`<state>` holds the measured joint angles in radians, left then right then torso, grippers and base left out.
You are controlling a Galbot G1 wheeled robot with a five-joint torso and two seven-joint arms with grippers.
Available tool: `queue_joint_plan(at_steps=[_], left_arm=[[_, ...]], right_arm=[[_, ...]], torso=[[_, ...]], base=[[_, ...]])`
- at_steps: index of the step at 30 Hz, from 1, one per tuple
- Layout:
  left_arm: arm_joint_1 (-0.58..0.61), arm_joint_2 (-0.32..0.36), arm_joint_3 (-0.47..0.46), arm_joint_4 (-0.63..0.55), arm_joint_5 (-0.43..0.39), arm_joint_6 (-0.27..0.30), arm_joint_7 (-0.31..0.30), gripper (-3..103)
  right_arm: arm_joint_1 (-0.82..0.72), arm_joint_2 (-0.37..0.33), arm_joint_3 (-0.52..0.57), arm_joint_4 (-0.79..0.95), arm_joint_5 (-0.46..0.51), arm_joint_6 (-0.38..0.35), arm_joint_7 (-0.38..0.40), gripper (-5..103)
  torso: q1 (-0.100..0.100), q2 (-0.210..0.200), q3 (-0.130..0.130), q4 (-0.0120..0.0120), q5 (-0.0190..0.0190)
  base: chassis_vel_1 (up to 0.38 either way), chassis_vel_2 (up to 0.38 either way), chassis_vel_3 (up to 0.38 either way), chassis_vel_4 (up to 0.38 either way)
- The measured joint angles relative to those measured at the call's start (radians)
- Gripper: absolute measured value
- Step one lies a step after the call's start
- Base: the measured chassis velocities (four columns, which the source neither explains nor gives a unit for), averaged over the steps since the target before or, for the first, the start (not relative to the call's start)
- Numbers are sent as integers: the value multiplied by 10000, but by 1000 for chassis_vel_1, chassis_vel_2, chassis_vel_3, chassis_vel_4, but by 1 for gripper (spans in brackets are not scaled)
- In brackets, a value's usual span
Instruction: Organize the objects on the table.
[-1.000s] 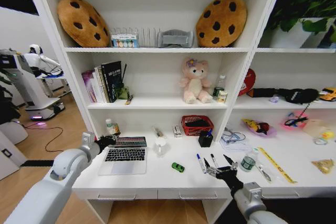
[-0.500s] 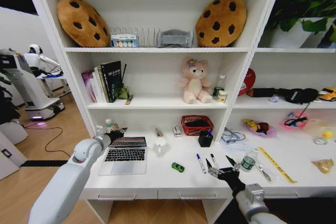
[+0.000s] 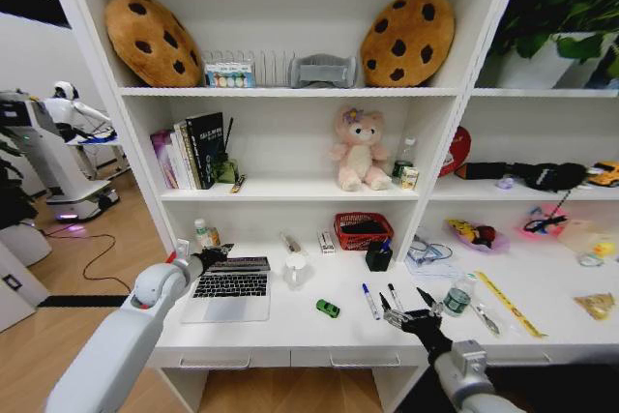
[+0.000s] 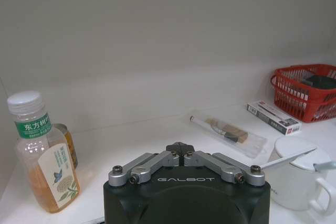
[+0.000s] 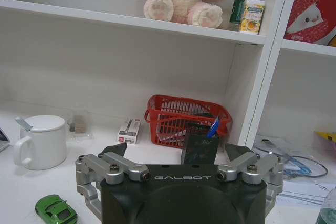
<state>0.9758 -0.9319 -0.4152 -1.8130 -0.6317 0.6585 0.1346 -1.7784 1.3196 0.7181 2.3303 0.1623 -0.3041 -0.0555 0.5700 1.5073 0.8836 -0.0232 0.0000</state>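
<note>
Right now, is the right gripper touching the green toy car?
Apart. In the head view the right gripper hangs open by the pens, with bare white table between it and the green toy car.

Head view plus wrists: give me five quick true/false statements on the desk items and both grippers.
1. The green toy car sits between the laptop and the pens. True.
2. The white mug lies on its side. False: it stands upright.
3. The right gripper has its jaws open. True.
4. The left gripper grips the bottle. False: its jaws are shut and empty, and the bottle stands apart.
5. The red basket sits on a shelf. False: it is on the table.
</note>
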Motion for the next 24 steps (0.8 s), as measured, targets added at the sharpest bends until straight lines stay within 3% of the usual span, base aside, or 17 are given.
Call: queue_joint_plan(at_steps=[13, 22, 24], left_arm=[[2715, 386, -895, -1554, 916, -202, 462, 0], [3937, 145, -1070, -1873, 1524, -428, 663, 0], [4144, 42, -1129, -1796, 1763, -726, 800, 0]], right_arm=[[72, 7, -504, -304, -323, 144, -28, 100], [135, 18, -770, -525, -538, 316, -58, 100], [137, 18, -816, -544, -609, 364, -74, 100]], torso=[[0, 0, 0, 2, 0], [0, 0, -1, 0, 0], [0, 1, -1, 1, 1]], base=[[0, 0, 0, 0], [0, 0, 0, 0], [0, 0, 0, 0]])
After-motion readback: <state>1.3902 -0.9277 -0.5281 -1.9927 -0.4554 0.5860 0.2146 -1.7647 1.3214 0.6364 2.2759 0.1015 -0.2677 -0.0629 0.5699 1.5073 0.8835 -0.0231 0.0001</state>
